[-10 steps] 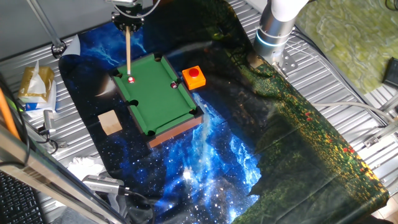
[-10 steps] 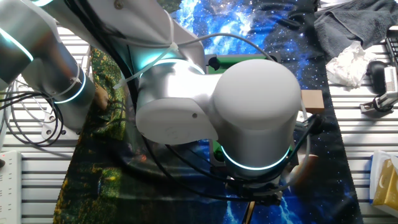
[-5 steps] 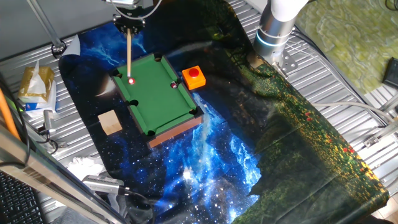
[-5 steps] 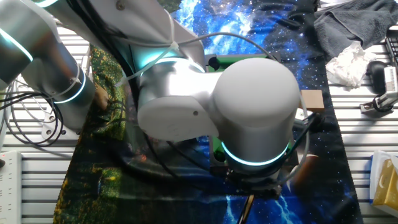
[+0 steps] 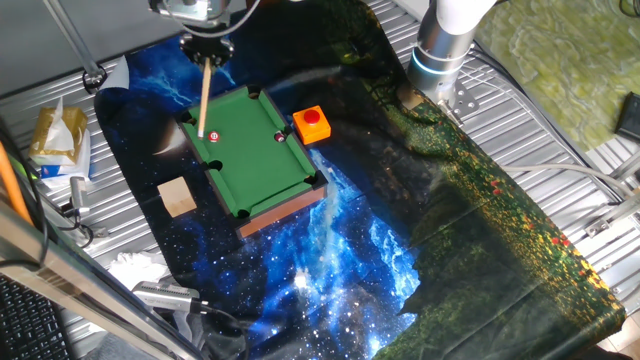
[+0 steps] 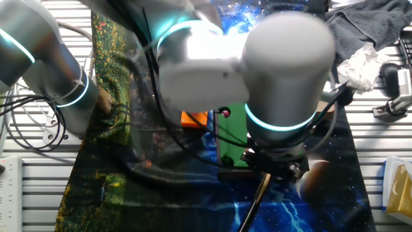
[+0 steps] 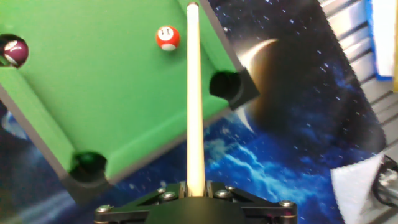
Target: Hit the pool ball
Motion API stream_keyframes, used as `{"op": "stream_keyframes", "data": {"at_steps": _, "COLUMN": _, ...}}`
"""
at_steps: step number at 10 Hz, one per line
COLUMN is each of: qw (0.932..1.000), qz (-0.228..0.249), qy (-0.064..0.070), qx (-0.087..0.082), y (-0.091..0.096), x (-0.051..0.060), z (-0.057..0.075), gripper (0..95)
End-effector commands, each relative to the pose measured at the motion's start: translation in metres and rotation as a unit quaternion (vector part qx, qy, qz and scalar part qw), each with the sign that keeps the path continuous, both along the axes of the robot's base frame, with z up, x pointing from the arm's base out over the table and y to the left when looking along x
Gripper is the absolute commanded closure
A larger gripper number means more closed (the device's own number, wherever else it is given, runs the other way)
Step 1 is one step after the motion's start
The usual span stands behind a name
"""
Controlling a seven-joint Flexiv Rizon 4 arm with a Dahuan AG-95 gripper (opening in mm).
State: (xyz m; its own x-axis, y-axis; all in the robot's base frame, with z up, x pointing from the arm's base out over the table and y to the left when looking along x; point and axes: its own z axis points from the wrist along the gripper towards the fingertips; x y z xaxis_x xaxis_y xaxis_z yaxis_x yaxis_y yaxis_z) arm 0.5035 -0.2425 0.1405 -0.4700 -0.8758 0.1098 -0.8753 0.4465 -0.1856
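Observation:
The pool ball (image 7: 168,38), bright red with a white spot, lies on the felt of the green mini pool table (image 7: 93,99) near its rail. My gripper (image 7: 196,185) is shut on a pale wooden cue stick (image 7: 194,93). The stick runs straight ahead, and its tip lies just right of the ball and a little past it, over the rail. In one fixed view the gripper (image 5: 206,52) hangs above the table's far left end. There the cue stick (image 5: 203,95) slants down to a point beside the pool ball (image 5: 213,136).
A darker maroon ball (image 7: 13,51) sits by a side pocket. A red button on an orange base (image 5: 312,122) stands just right of the table, and a wooden block (image 5: 177,196) lies to its left. Crumpled tissue (image 6: 360,64) and tools lie at the mat's edge.
The cue tip, which was on the ball, has swung to the ball's left side. The ball has rolled slightly toward the table's middle. The arm has shifted in the other fixed view.

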Motion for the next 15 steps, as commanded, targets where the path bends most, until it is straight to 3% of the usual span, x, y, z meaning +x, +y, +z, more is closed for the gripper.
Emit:
{"op": "stream_keyframes", "data": {"at_steps": 1, "qw": 0.9998, "qz": 0.021, "qy": -0.002, "qx": 0.006, "y": -0.021, "x": 0.002, "z": 0.006, "gripper": 95.0}}
{"op": "stream_keyframes", "data": {"at_steps": 4, "qw": 0.9992, "qz": 0.041, "qy": 0.001, "qx": 0.002, "y": -0.041, "x": 0.0, "z": 0.014, "gripper": 95.0}}
{"op": "stream_keyframes", "data": {"at_steps": 7, "qw": 0.9988, "qz": 0.049, "qy": 0.001, "qx": -0.001, "y": -0.045, "x": 0.0, "z": 0.003, "gripper": 95.0}}
{"op": "stream_keyframes", "data": {"at_steps": 10, "qw": 0.9992, "qz": 0.039, "qy": -0.002, "qx": 0.001, "y": -0.037, "x": -0.003, "z": -0.009, "gripper": 95.0}}
{"op": "stream_keyframes", "data": {"at_steps": 15, "qw": 0.9996, "qz": 0.029, "qy": -0.007, "qx": -0.002, "y": -0.022, "x": -0.004, "z": -0.018, "gripper": 95.0}}
